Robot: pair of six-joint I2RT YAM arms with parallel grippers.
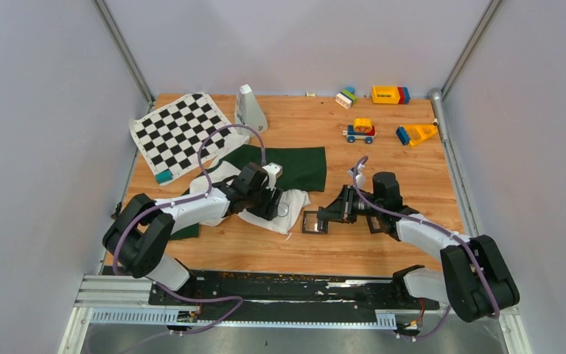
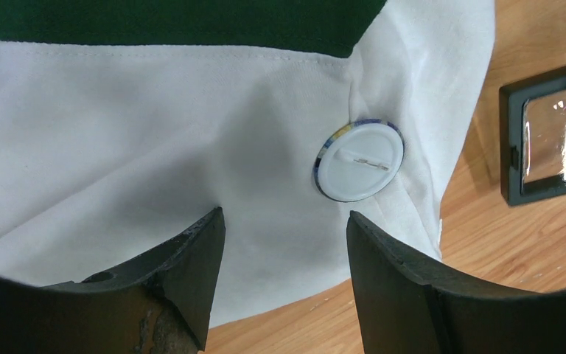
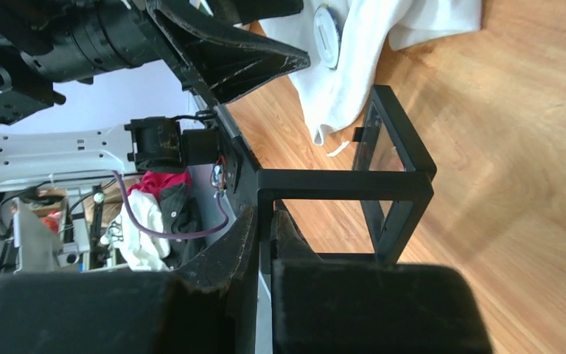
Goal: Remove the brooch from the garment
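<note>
Left gripper (image 2: 286, 221), open and empty, above garment (image 2: 118, 133) bearing brooch (image 2: 358, 161); right gripper (image 3: 267, 217) pinches black frame (image 3: 339, 184) beside garment.

left arm (image 1: 184, 210) comes up from its base at the near left, elbow folded low, forearm running right toward the middle; wrist tipped down; left gripper (image 2: 287, 221) has its jaws spread wide with nothing between them, both dark fingers (image 2: 191, 258) scuffed at the tips; right arm (image 1: 427, 232) does the mirror thing from the near right, stretched low and leftward; right gripper (image 3: 265, 210) is pinched tight on the edge of a black frame (image 3: 346, 184); the two grippers sit near each other mid-table, not touching
</note>
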